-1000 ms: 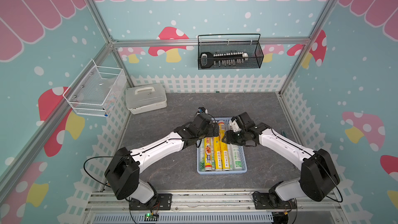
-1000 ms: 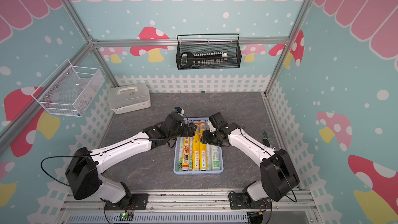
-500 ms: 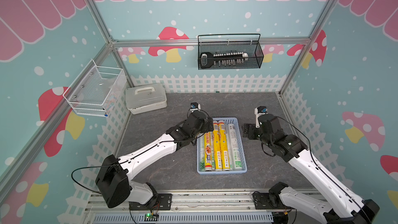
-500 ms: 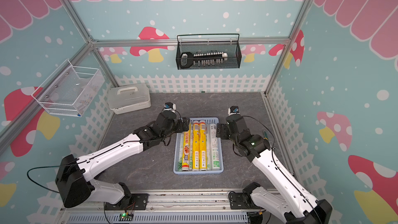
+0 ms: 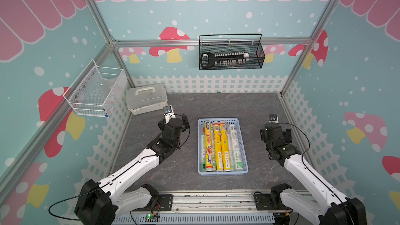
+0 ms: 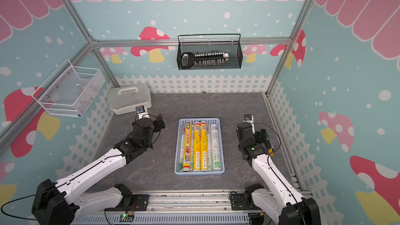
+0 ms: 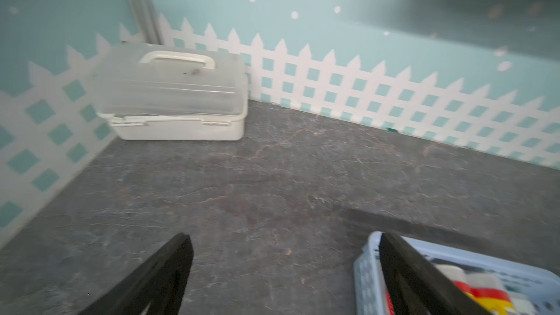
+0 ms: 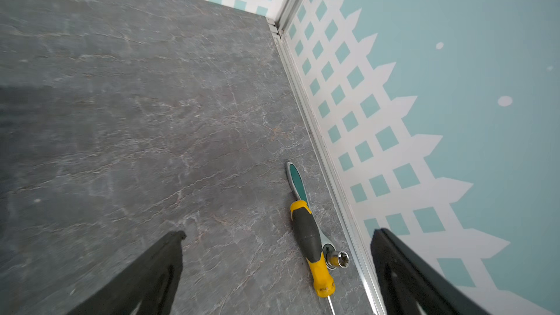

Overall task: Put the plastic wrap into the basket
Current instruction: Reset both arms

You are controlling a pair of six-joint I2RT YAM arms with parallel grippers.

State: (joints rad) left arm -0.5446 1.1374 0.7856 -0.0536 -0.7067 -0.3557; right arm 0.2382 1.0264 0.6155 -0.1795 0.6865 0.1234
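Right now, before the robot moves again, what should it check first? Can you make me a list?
1. All plastic wrap inside the basket: ok, the rolls lie side by side in it, and none shows outside.
2. Left end effector empty: ok, open with nothing in it.
3. Right end effector empty: ok, open with nothing in it.
4. Both end effectors away from the basket: ok, one on each side, apart from it.
5. Table below the right end effector free: not ok, a yellow-handled screwdriver and a ratchet lie there.
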